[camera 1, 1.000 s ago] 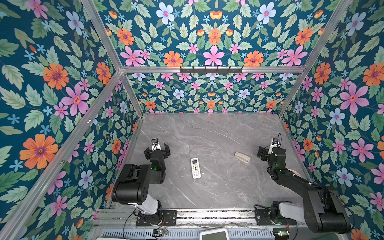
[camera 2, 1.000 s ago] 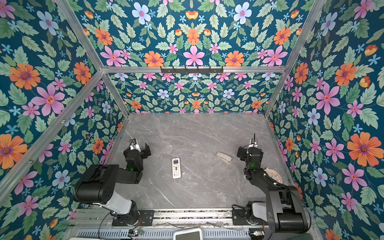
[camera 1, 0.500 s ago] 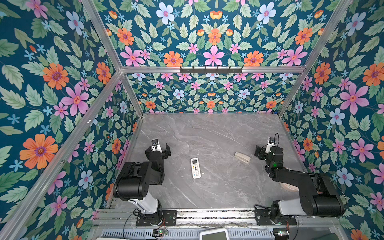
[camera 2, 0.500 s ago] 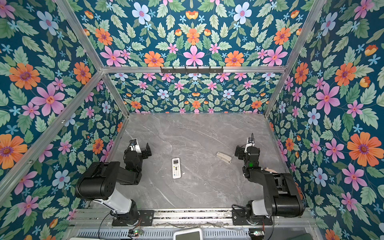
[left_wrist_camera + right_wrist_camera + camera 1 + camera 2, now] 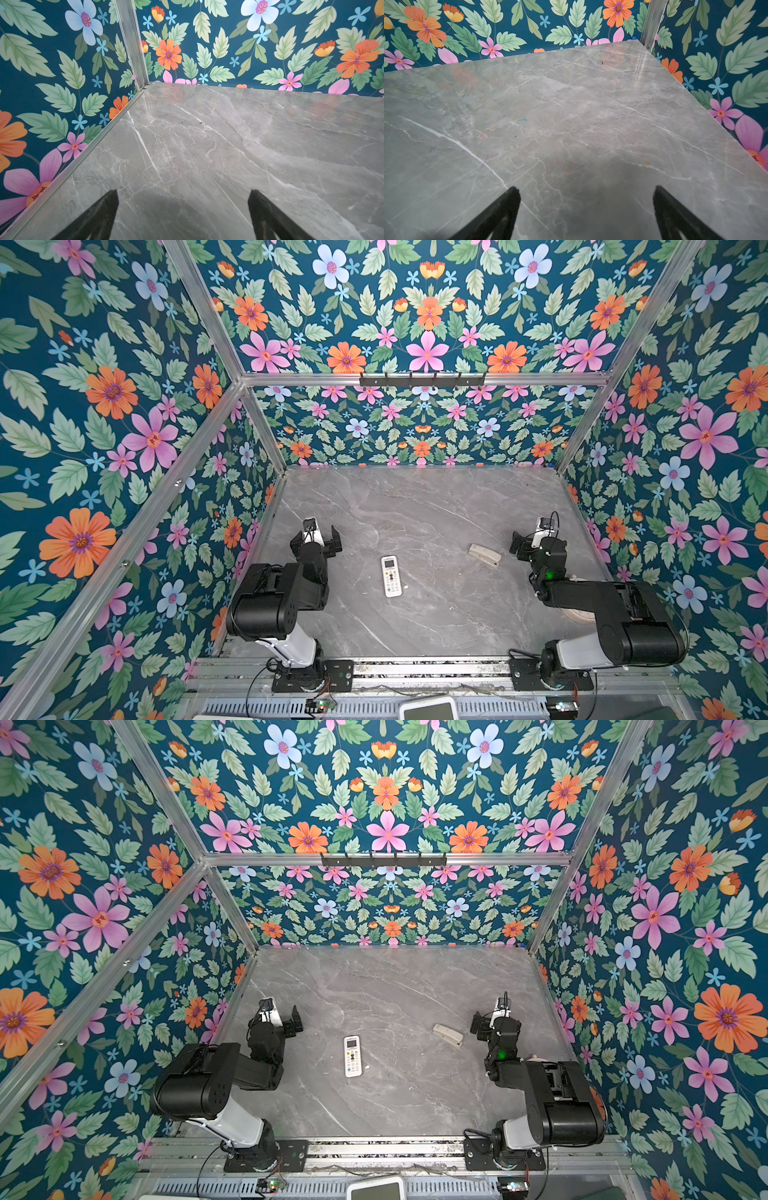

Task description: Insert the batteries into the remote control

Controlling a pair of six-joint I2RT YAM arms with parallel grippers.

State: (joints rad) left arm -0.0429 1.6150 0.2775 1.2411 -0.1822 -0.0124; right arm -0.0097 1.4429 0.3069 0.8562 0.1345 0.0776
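Remote control [image 5: 391,576] face-up between left gripper [image 5: 183,193] and right gripper [image 5: 586,189]

1. Remote control [image 5: 391,576] [image 5: 353,1056]: slim white handset, seen in both top views.
2. Pose: flat and face up; small grey screen at the far end, coloured buttons nearer.
3. Location: mid-tabletop [image 5: 415,510], lengthwise front to back, touching nothing.

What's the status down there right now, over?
Left gripper open, empty. Right gripper open, empty. Remote face up, untouched; batteries not seen. Cream block right of it, apart; nothing in the way.
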